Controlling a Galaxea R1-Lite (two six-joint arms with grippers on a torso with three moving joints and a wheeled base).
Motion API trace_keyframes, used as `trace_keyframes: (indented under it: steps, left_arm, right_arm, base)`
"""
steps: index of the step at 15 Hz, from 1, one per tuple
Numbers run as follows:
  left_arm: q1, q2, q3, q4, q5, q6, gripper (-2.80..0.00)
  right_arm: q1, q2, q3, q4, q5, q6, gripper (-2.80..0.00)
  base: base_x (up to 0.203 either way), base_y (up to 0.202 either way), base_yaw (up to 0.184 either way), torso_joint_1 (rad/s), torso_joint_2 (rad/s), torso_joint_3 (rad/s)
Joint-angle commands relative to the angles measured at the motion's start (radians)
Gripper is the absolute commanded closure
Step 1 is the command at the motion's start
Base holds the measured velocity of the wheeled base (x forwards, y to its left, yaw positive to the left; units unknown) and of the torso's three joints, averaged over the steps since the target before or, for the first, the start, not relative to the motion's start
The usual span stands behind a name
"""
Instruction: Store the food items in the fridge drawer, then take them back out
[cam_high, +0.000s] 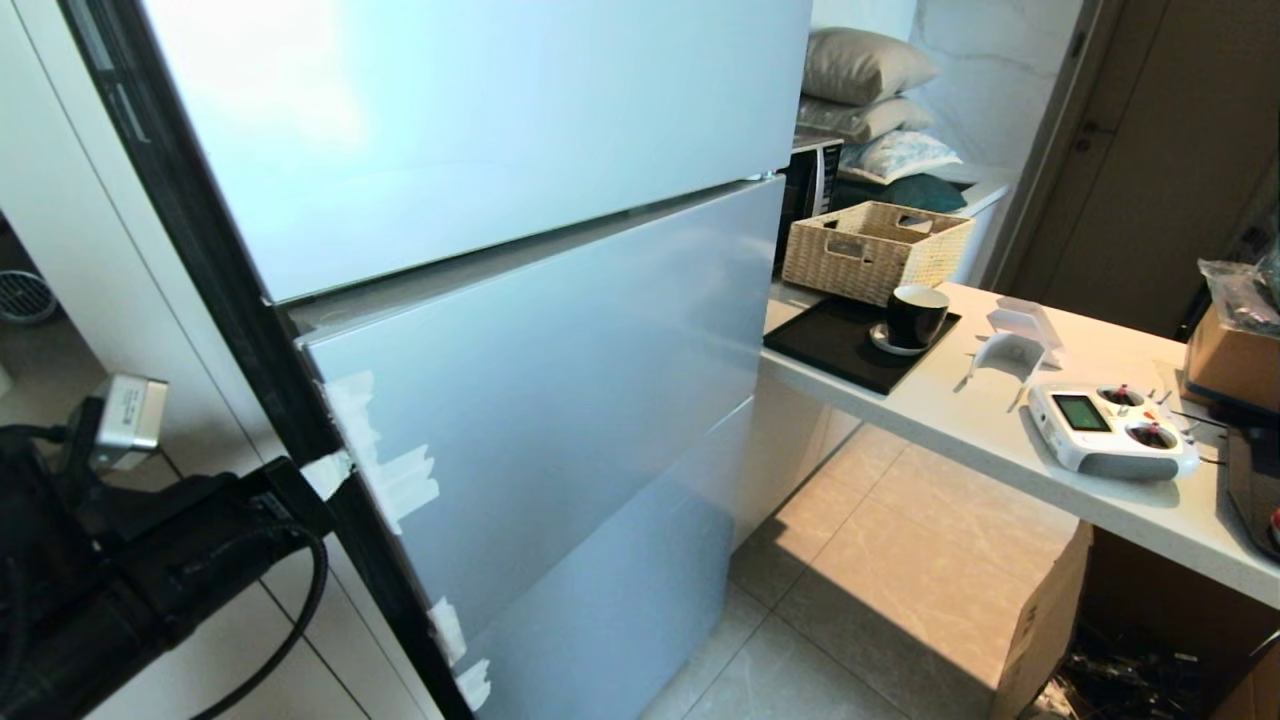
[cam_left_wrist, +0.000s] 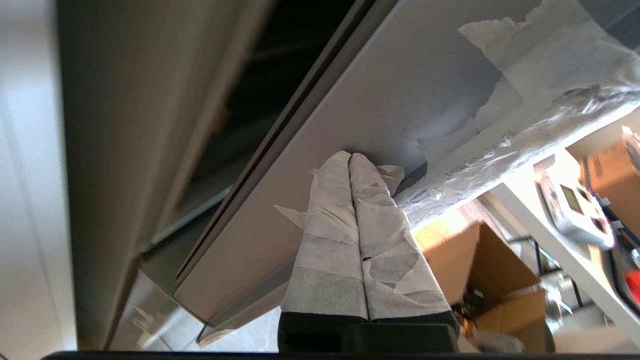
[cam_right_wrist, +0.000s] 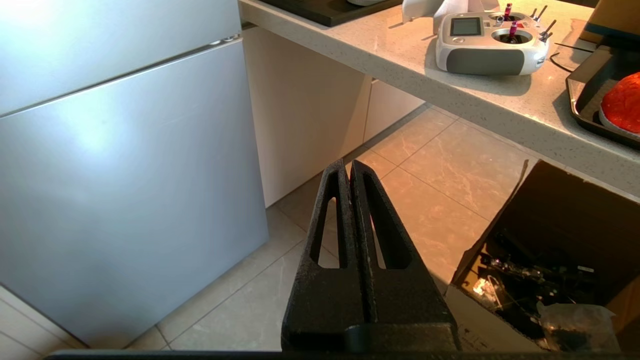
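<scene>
The left gripper (cam_left_wrist: 350, 159), fingers clenched on nothing, presses the fridge door (cam_high: 560, 380) at its taped edge; the right gripper (cam_right_wrist: 348, 167) hangs clenched and empty. Storing seems barely begun: no fridge drawer shows, and only 1 reddish item (cam_right_wrist: 622, 102), possibly food, sits on the table (cam_right_wrist: 450, 90).

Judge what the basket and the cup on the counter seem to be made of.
Basket: looks like woven wicker or rattan, matte tan, with a visible weave and cut-out handles. Cup: probably glazed ceramic, glossy black with a pale inner wall, standing on a small saucer.
</scene>
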Motion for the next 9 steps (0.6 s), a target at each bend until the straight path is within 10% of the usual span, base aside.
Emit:
trace_keyframes:
  steps: [1, 5, 9]
  left_arm:
    - [-0.027, -0.005, 0.015, -0.006, 0.001, -0.004, 0.0]
    - [-0.14, -0.088, 0.055, -0.005, -0.044, -0.028, 0.0]
    - [-0.21, -0.361, 0.11, 0.058, -0.295, -0.121, 0.0]
  right_arm:
    - [0.001, 0.0, 0.0, 0.0, 0.0, 0.0, 0.0]
    - [0.001, 0.0, 0.0, 0.0, 0.0, 0.0, 0.0]
    - [0.001, 0.001, 0.0, 0.0, 0.0, 0.0, 0.0]
  base:
    - [0.0, 0.0, 0.0, 0.0, 0.0, 0.0]
    - [0.0, 0.0, 0.0, 0.0, 0.0, 0.0]
    - [0.0, 0.0, 0.0, 0.0, 0.0, 0.0]
